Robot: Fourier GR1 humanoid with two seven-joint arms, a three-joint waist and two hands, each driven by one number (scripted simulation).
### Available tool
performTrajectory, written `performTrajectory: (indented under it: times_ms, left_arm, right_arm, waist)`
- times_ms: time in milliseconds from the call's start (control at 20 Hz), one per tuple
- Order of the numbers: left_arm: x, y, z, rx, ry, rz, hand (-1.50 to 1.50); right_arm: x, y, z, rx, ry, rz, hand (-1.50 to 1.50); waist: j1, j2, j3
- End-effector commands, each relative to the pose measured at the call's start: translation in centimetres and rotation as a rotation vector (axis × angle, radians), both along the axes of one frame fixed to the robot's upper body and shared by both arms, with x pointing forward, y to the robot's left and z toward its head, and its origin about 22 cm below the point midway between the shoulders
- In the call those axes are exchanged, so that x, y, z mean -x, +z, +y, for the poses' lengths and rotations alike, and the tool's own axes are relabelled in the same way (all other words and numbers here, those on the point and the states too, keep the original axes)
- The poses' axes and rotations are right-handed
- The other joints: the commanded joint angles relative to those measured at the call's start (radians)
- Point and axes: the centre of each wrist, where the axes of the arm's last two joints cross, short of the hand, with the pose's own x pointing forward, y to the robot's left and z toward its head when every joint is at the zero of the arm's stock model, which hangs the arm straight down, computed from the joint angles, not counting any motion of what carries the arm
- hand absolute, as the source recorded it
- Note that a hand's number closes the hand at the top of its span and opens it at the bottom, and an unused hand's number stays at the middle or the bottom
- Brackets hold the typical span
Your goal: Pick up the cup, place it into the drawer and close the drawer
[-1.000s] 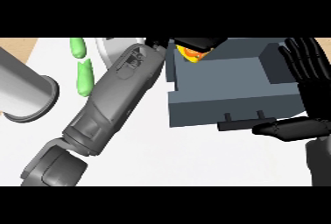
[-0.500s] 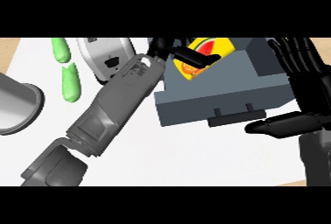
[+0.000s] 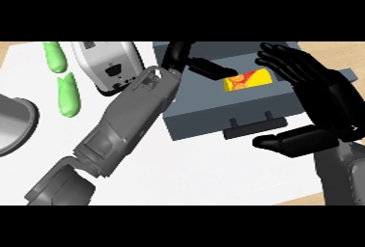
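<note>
The yellow and orange cup (image 3: pixel 247 80) lies on its side inside the open grey drawer (image 3: pixel 214 113). My left hand (image 3: pixel 187 59) reaches over the drawer's back left corner. Its fingers (image 3: pixel 211 68) are stretched out, open, with their tips at the cup's left end and not curled round it. My right hand (image 3: pixel 317 94) is open at the drawer's right side, fingers spread above the drawer's right wall. Its thumb (image 3: pixel 285 142) lies just below and right of the drawer's front handle (image 3: pixel 249 129).
A white and grey appliance (image 3: pixel 107 62) stands left of the drawer, behind my left forearm (image 3: pixel 128 125). Two green vegetables (image 3: pixel 67 94) lie at the far left. A grey metal pot (image 3: pixel 13 126) sits at the left edge. A white surface runs along the bottom.
The cup has gone from my left hand's grasp to lying in the drawer, and the fingers have straightened. The right hand has shifted left, in over the drawer's right side.
</note>
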Motion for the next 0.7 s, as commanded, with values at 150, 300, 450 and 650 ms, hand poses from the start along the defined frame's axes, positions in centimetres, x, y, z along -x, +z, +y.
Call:
performTrajectory:
  times_ms: [150,300,450,650]
  left_arm:
    - [0.2,0.5,0.0,0.217,-0.025,-0.106,-1.5]
    - [-0.1,2.3,-0.6,0.282,0.022,-0.106,-1.5]
    - [-0.1,1.9,-0.5,0.281,0.058,-0.118,-1.5]
    - [-0.2,0.4,0.3,0.277,0.074,-0.095,-1.5]
  right_arm:
    - [0.6,-1.2,2.1,0.094,0.324,0.076,1.5]
    - [0.9,-0.9,1.2,0.339,0.368,0.116,1.5]
    - [1.1,-1.5,0.3,0.498,0.343,0.156,1.5]
    - [2.5,-2.6,-0.3,0.666,0.209,0.136,-1.5]
  waist:
    - [0.018,-0.004,-0.002]
    - [0.038,-0.019,-0.002]
    - [0.072,-0.026,-0.001]
    - [0.13,-0.036,0.0]
